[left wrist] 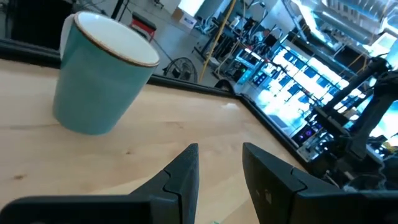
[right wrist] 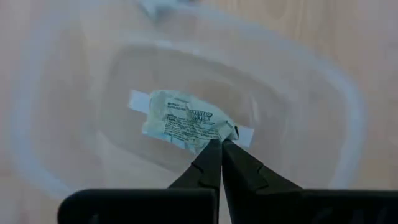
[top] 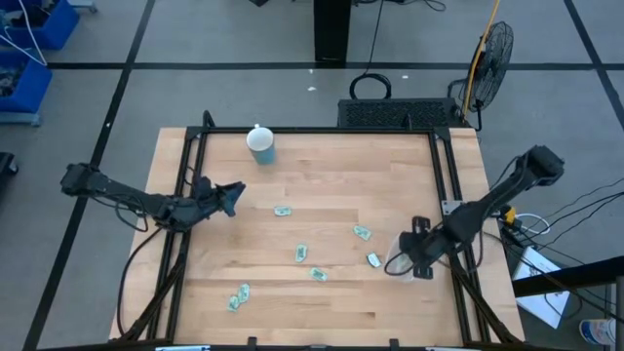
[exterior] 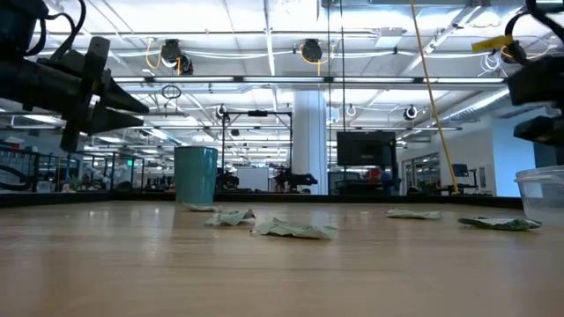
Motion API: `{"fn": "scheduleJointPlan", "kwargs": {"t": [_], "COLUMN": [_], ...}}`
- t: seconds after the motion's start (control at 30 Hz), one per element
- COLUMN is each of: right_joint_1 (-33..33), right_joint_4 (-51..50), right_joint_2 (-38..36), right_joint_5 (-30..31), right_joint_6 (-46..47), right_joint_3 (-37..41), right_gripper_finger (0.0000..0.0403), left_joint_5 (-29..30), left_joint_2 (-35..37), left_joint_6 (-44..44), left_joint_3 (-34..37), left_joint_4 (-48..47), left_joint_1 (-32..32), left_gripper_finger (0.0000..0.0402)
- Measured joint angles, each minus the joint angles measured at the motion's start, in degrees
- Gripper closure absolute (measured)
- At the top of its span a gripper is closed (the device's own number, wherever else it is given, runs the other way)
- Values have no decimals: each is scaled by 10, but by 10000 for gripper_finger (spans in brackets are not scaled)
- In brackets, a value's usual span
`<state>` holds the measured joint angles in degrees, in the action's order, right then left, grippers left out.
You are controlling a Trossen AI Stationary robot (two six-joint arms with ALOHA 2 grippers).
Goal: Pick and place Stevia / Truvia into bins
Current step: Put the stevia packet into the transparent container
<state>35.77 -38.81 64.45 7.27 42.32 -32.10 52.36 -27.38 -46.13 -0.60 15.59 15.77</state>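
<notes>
Several pale green and white Stevia sachets lie flat on the wooden table, among them one near the middle (top: 283, 210), one farther right (top: 362, 232) and one toward the near edge (top: 239, 297). The clear plastic cup (top: 398, 261) stands near the table's right edge, and its rim (right wrist: 323, 74) fills the right wrist view. My right gripper (top: 417, 255) hovers over this cup, pointing down, shut on a sachet (right wrist: 186, 121). My left gripper (top: 229, 195) waits open above the table's left side, empty, its fingers (left wrist: 186, 168) aimed right across the table, past the near side of the light blue cup (left wrist: 99, 74). My right gripper pinches one corner of the sachet (right wrist: 225, 132) between its two shut fingertips (right wrist: 208, 165), coming from above and pointing down. The sachet spreads out sideways from the tips, inside the outline of the clear cup's opening. Whether it touches the cup's bottom cannot be told.
The light blue cup (top: 260, 144) stands near the far edge, left of centre. A black frame (top: 444, 166) runs along the table's sides. Bare wood lies between the scattered sachets. In the low view the clear cup (exterior: 542, 189) shows at the picture's right edge.
</notes>
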Motion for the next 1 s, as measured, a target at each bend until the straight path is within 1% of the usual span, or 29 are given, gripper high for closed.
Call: {"fn": "scheduleJointPlan", "kwargs": {"t": [0.1, 0.2, 0.37, 0.47, 0.6, 0.63, 0.7, 0.77, 0.83, 0.93, 1.0], "right_joint_1": [-1, -6, -5, -5, -5, -5, -9, -23, -49, -110, -154], "right_joint_4": [12, 15, 20, 18, 15, 16, 31, 68, 96, 99, 99], "right_joint_2": [31, 39, 20, -1, -26, -29, -29, -20, -1, 47, 84], "right_joint_5": [2, 2, 0, 0, 3, 13, 55, 98, 120, 119, 109], "right_joint_6": [0, 1, 1, -14, -64, -82, -129, -196, -241, -269, -286], "right_joint_3": [0, 0, -2, -20, -70, -83, -105, -112, -112, -112, -111], "right_gripper_finger": [396, 376, 329, 304, 286, 284, 282, 282, 282, 282, 282], "left_joint_5": [-3, -3, -2, 1, 2, 2, 2, 2, 2, 2, 2], "left_joint_2": [0, 0, 0, 0, 0, 0, 0, 0, 0, 0, 0], "left_joint_6": [14, 22, 25, 25, 25, 25, 25, 25, 25, 24, 23], "left_joint_3": [0, 0, 0, 0, 0, 0, 0, 0, 0, 0, 0], "left_joint_4": [15, 17, 16, 16, 16, 15, 15, 15, 15, 16, 16], "left_joint_1": [-2, -3, -3, -4, -4, -4, -4, -4, -4, -4, -4], "left_gripper_finger": [275, 275, 275, 275, 275, 275, 275, 275, 275, 275, 275]}}
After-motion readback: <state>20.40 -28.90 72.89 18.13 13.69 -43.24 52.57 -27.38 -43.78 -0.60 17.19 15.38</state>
